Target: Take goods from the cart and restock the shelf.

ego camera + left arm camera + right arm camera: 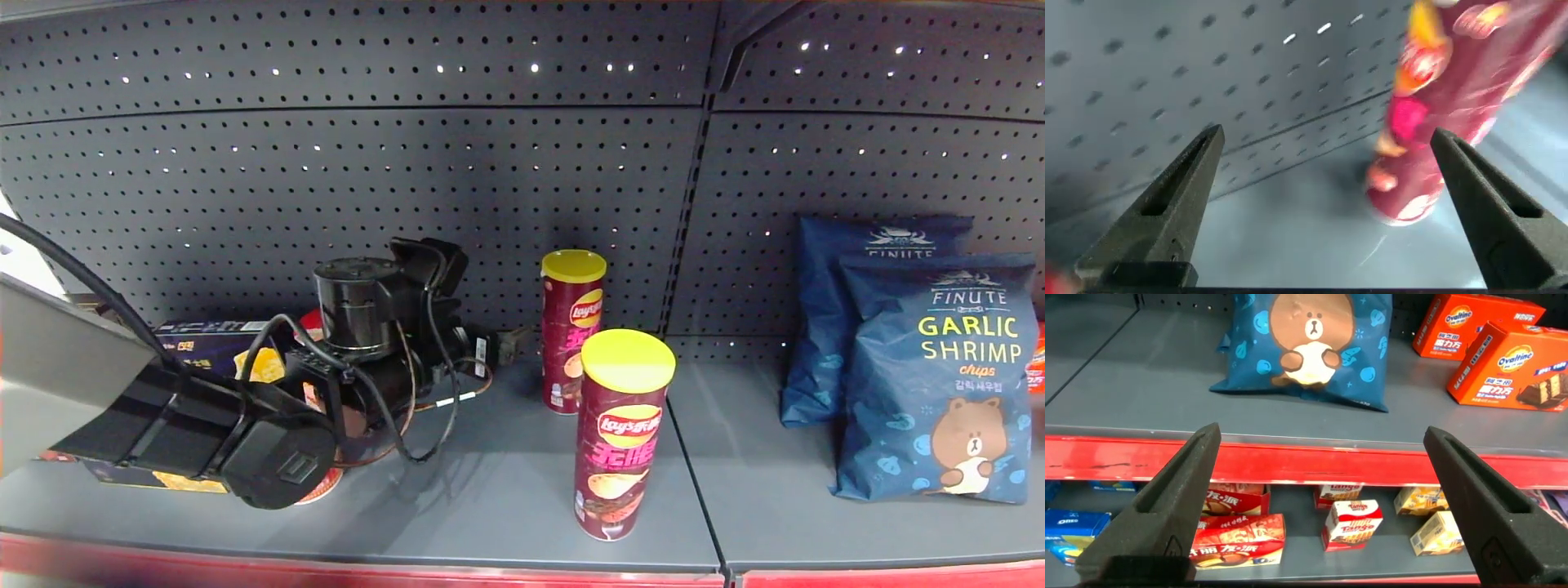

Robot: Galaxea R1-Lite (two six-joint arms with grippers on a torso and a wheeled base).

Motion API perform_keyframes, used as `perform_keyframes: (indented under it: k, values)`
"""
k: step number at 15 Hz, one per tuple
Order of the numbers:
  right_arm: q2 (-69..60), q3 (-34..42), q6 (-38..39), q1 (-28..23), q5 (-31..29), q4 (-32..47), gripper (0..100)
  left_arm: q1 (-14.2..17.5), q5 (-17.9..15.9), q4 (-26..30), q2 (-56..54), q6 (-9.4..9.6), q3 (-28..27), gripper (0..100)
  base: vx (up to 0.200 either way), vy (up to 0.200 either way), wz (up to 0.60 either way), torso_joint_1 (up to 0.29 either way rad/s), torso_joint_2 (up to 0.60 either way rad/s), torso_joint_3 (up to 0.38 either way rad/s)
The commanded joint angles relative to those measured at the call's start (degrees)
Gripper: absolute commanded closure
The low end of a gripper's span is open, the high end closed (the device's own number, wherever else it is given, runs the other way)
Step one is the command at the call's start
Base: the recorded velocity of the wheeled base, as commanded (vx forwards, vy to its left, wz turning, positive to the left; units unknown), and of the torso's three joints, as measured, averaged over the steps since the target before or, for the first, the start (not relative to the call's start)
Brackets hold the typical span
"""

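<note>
Closest in, the left arm [269,457] lies low over the grey shelf [506,482], stretched along it toward the pegboard back panel [408,163]. The left gripper [1324,135] is spread wide with nothing between its fingers. Its tips sit near the rear chip can [571,331], which stands upright close to the back panel with its yellow lid on. The front chip can [622,437], with the same red body and yellow lid, stands upright nearer the shelf's edge, just beside the rear one and apart from the gripper. Behind the arm a dark box [212,339] lies flat on the shelf. In the next bay two blue snack bags [935,384] lean one before the other, the front one showing a brown bear. The right gripper [1321,431] hangs out in front of the red shelf lip [1306,461], also gaping wide and holding nothing. It faces the front bag and some orange boxes [1511,363] beside it. Small packets [1351,523] sit on the shelf below.
</note>
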Motion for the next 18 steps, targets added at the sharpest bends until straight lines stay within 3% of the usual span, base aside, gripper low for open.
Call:
perform_keyframes:
  k: [1, 2, 3, 6, 18]
  values:
    - [0.0, 0.0, 0.0, 0.0, 0.0, 0.0, 0, -0.9, 1.2, 0.2, -0.5, 0.50, 0.4, 0, 0.000, 0.000, 0.00, 0.000, 0.00, 0.000]
    - [0.0, 0.0, 0.0, 0.0, 0.0, 0.0, 0, -1.1, 5.6, 0.4, -0.3, 1.73, 0.3, 0, 0.000, 0.000, 0.00, 0.000, 0.00, 0.000]
    - [0.1, 0.0, 0.0, 0.0, 0.0, 0.0, 0, -1.1, 7.7, 0.7, 0.0, 2.26, 0.2, 0, 0.000, 0.000, 0.00, 0.000, 0.00, 0.000]
    - [0.0, 0.0, 0.0, 0.0, 0.0, 0.0, 0, -1.2, 11.0, 2.4, 1.5, 2.44, -0.1, 0, 0.000, 0.000, 0.00, 0.000, 0.00, 0.000]
    - [0.0, 0.0, 0.0, 0.0, 0.0, 0.0, 0, -3.3, 11.7, 3.6, 10.4, 1.65, -6.2, 0, 0.000, 0.000, 0.00, 0.000, 0.00, 0.000]
